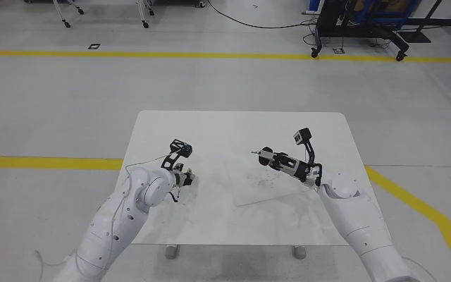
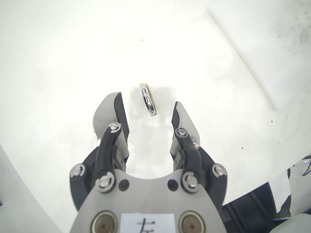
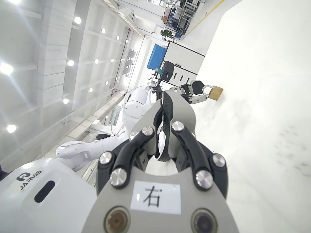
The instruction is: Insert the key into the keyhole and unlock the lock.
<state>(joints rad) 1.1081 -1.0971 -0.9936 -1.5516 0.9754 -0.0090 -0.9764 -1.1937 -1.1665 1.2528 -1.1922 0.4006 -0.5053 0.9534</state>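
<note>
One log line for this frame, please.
left end effector: open around padlock, untouched | right end effector: shut on key | key not inserted

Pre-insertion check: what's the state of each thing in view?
padlock: upright on table, shackle shut
left gripper: open, straddling padlock, not touching
key: clamped in right gripper, apart from padlock
right gripper: shut on key
</note>
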